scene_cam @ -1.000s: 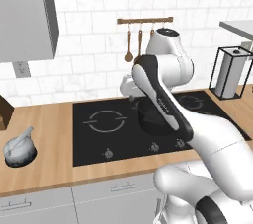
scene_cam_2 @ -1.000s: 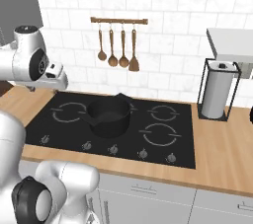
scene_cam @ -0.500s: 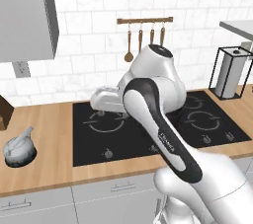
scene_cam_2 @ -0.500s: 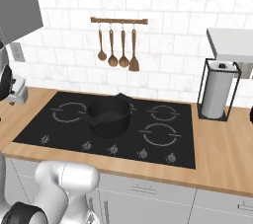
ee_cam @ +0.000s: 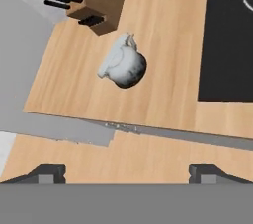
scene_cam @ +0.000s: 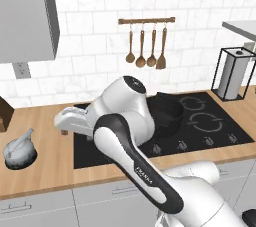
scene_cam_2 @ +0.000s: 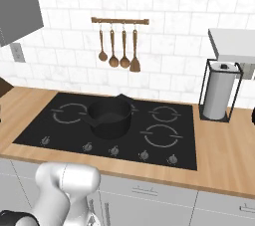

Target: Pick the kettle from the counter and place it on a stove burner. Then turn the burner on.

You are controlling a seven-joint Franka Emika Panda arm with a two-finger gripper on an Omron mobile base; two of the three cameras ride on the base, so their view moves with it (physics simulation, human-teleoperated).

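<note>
So the gripper sits at the bottom of the hand view with its two dark tips spread wide apart, one bottom left and one bottom right, and nothing between them. It's up in the air, well clear of everything. Above the tips, just left of centre in that frame, the kettle stands on the counter by itself. A knife block with black handles is in the upper left, close to the kettle but not touching. The black cooktop takes the upper right corner.

In the left base view the gripper pokes out left of centre, over the cooktop's left edge, and the kettle is at the far left on the wood. A black pot sits mid-cooktop in the right base view, with the big burner ring to its right, bare.
</note>
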